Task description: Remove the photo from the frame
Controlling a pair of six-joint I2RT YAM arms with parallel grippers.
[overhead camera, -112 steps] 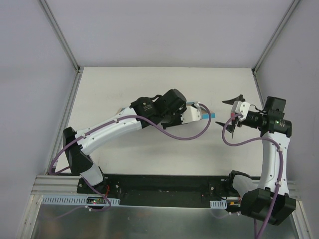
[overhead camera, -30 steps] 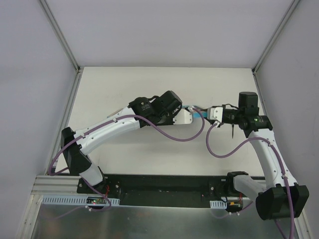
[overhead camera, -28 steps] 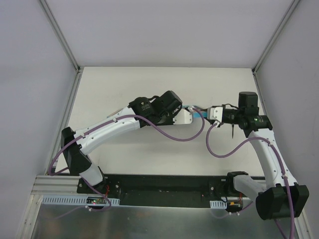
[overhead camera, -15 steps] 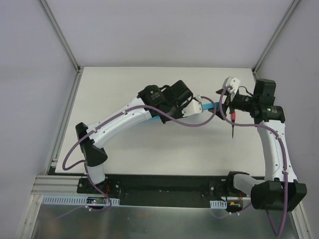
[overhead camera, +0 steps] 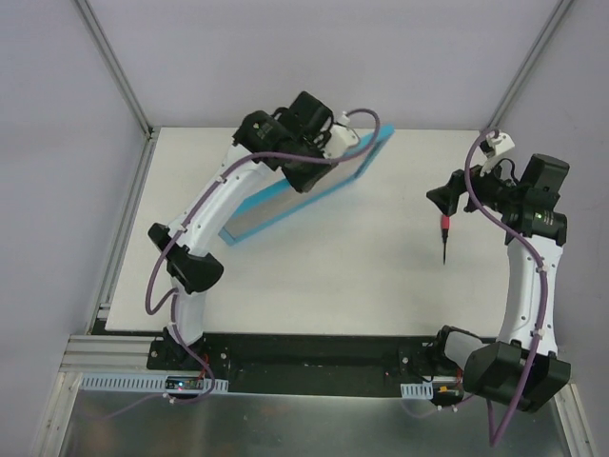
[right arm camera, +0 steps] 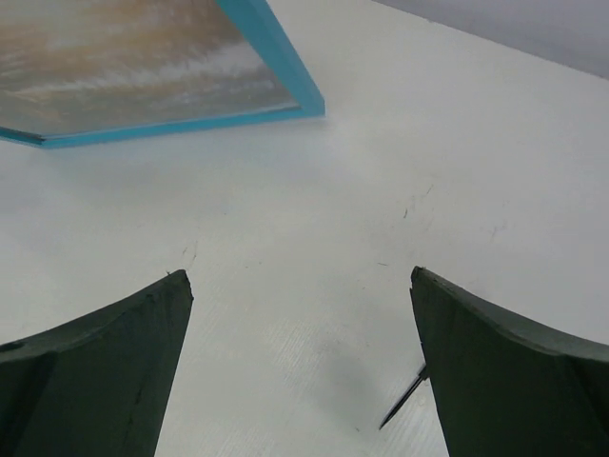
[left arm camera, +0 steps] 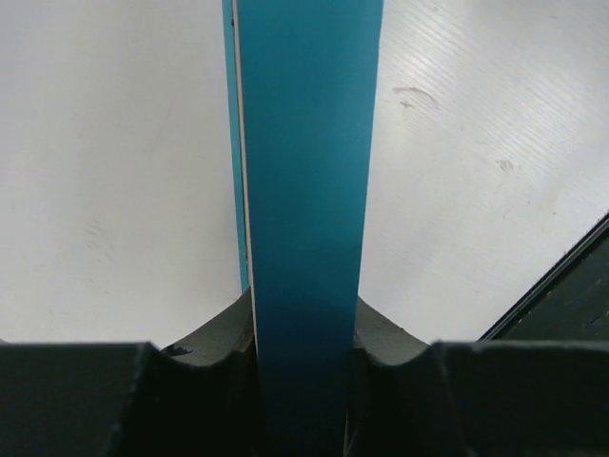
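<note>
The turquoise frame (overhead camera: 366,157) stands tilted on its long edge at the back of the table, its lower left corner near the table. My left gripper (overhead camera: 328,152) is shut on its upper edge; the left wrist view shows the blue edge (left arm camera: 304,171) clamped in the gripper (left arm camera: 304,381). The photo (right arm camera: 133,57) shows behind the front as blurred orange-brown with glare, inside the blue rim (right arm camera: 276,48). My right gripper (overhead camera: 447,197) is open and empty, to the right of the frame and apart from it; its fingers frame bare table (right arm camera: 300,276).
A screwdriver with a red handle lies on the table; its tip shows in the right wrist view (right arm camera: 402,411). White table (overhead camera: 362,276), grey walls all round, black base rail (overhead camera: 314,357) at the near edge.
My left arm has lifted the frame, swung it back and left and tilted it from upright. My right gripper has drawn away to the right and stands open.
</note>
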